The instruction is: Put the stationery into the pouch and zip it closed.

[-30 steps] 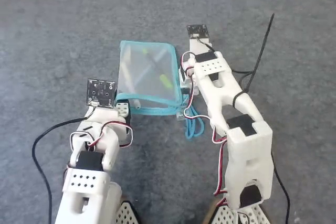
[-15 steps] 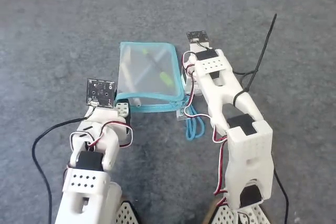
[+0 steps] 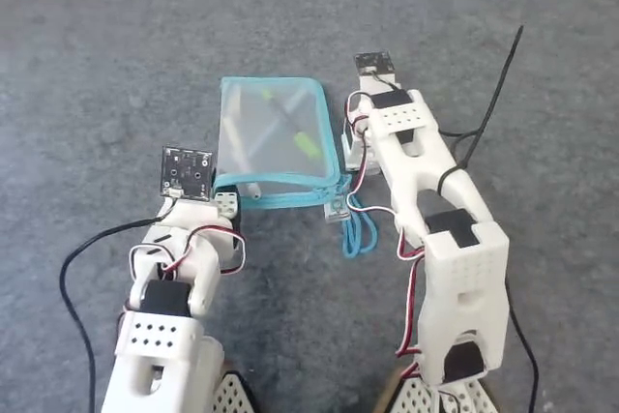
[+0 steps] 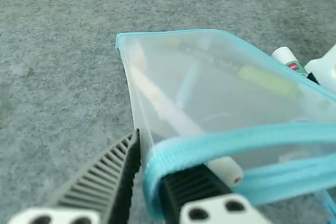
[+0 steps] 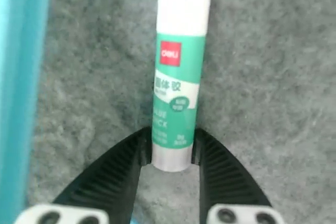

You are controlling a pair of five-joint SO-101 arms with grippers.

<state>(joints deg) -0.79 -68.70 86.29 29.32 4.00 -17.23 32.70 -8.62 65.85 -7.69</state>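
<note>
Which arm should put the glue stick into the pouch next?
Right. The right claw grips the glue stick lying beside the pouch, while the left claw is busy pinching the pouch's blue edge.

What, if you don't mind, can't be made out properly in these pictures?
- High view: the right arm hides how the right gripper holds the glue stick.
- High view: the camera board covers the left gripper at the pouch.
- Left wrist view: the zip runs off the picture's edge.
- Both views: the pouch's frosted wall blurs the items inside.
</note>
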